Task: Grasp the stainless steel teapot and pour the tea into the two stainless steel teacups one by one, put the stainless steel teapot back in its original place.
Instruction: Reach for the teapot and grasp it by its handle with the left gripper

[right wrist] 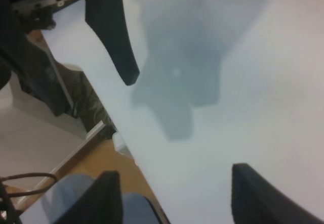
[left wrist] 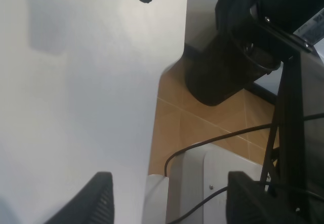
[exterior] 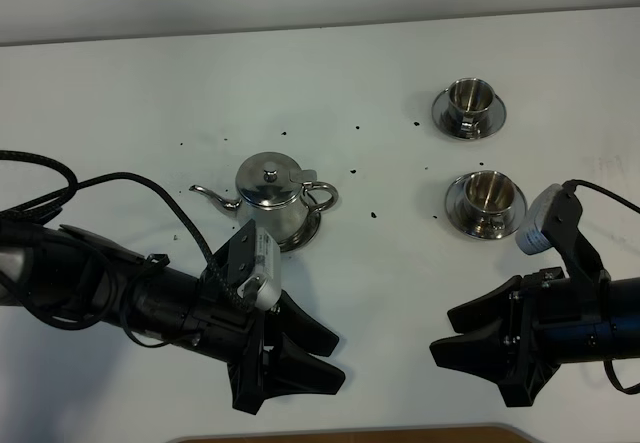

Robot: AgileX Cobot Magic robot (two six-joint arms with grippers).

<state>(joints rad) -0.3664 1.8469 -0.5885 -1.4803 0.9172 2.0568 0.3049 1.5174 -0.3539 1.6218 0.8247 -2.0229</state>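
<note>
I record left tool (exterior: 330,358) and right tool (exterior: 447,335) spread wide, holding nothing; shiny rounded steel teapot (exterior: 270,195) stands on flat round steel saucer (exterior: 310,229).

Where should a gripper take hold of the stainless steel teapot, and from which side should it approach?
Probably the loop handle, which sticks out on the right of the teapot in the high view, opposite the spout. The body is round and shiny, so it may slip. The pot stands upright on its saucer, so come from the right, jaws across the loop.
</note>
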